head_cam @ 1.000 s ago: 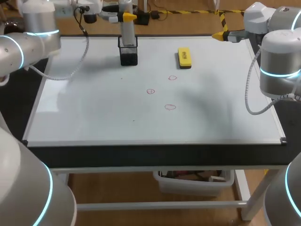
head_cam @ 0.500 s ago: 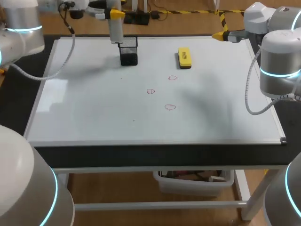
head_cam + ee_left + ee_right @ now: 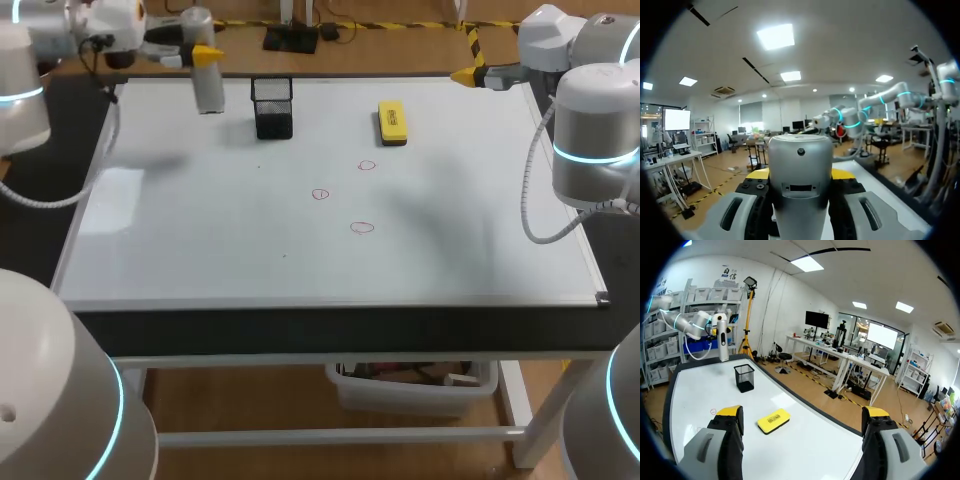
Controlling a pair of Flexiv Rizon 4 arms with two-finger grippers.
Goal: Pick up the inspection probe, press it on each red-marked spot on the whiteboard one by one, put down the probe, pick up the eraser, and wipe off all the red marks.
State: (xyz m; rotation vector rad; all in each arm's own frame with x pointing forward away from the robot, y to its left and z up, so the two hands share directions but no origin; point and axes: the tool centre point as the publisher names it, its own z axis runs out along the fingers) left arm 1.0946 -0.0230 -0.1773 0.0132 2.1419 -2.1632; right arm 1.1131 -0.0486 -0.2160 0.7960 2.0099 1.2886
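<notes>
The inspection probe (image 3: 207,86), a silver cylinder, hangs upright over the whiteboard's (image 3: 200,235) far left corner with my left gripper (image 3: 200,51) shut on its upper part. In the left wrist view the probe (image 3: 800,185) fills the gap between the yellow-tipped fingers of that gripper (image 3: 801,175). Three red circles (image 3: 366,166), (image 3: 320,194), (image 3: 362,227) are drawn mid-board. The yellow eraser (image 3: 392,122) lies near the far edge, and it shows again (image 3: 773,420) ahead of my right gripper (image 3: 802,412). That right gripper (image 3: 466,75) is open at the far right corner, holding nothing.
A black mesh holder (image 3: 272,108) stands on the board to the right of the probe and left of the eraser; it also shows as the holder (image 3: 744,377) in the right wrist view. The board's black frame (image 3: 330,325) runs along the near edge.
My left arm has carried the probe from just above the mesh holder leftward to the board's far left corner. The right arm has kept still.
</notes>
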